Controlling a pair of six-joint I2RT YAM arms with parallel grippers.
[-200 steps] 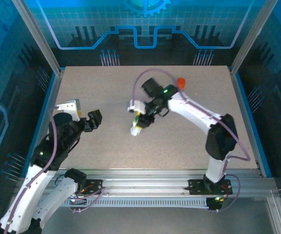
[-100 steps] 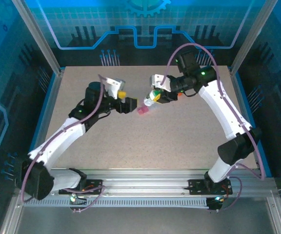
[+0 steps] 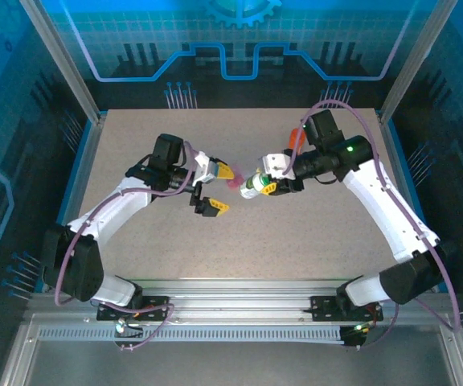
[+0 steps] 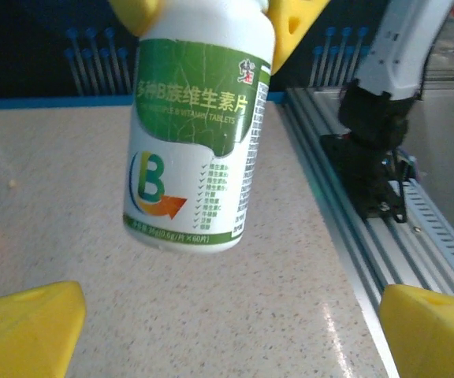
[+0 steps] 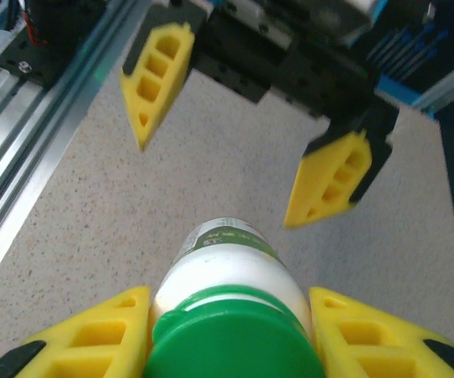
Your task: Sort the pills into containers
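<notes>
The left gripper point(image 3: 219, 189) stands just left of the white bottle point(image 3: 255, 187). Its yellow fingers point(image 3: 224, 170) are spread wide and hold nothing, and the bottle's base faces into that gap. The overhead view places the pink vial point(image 3: 233, 184) between this gripper and the bottle's base, just beside both; whether they touch cannot be judged. The right gripper point(image 3: 265, 185) is clamped on the bottle's capped end, so the bottle is held at a slant over the table point(image 3: 296, 241), cap up. The orange bottle point(image 3: 297, 135) stands behind and to the right of the white bottle, partly hidden by the right arm. The left wrist view adds the label: a green band, a large letter B with an orange arrow, and small print. It also shows the bottle's base clear of the table surface. The right wrist view adds the green cap point(image 5: 231, 346), seated on the bottle and flanked by that pincer's pads point(image 5: 93, 335). The left gripper's open fingers stand beyond the bottle's far end.
</notes>
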